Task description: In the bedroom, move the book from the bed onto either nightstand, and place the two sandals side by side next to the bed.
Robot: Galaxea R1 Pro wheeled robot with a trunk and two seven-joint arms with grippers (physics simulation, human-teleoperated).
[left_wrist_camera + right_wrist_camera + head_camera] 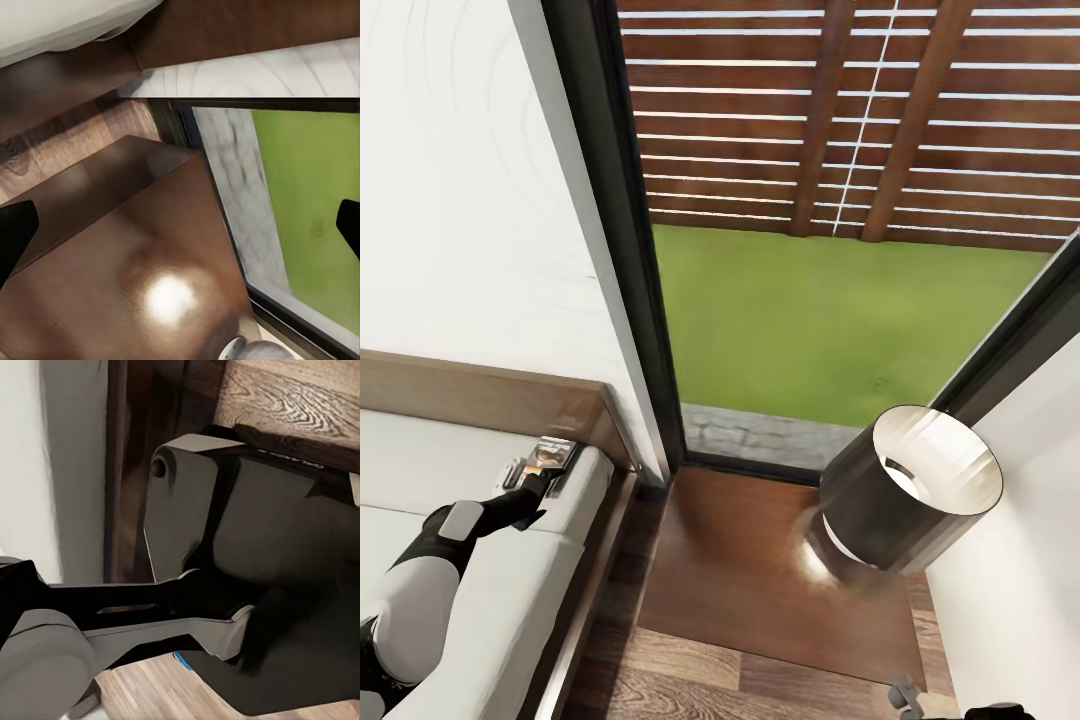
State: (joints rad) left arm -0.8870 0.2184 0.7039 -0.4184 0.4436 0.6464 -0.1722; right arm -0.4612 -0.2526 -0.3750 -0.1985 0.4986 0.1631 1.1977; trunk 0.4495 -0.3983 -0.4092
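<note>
— Where's the book (550, 455)?

— At the corner of the bed (480, 600), by the headboard, my left gripper (538, 487) right at its near edge.

— Holding it?

— I can't tell; in my wrist view the fingertips (15, 236) stand wide apart over the glossy nightstand (760, 570). A lamp (910, 490) stands on it by the window (810, 300)

left arm (430, 570) extended, end effector (540, 478) open
</note>
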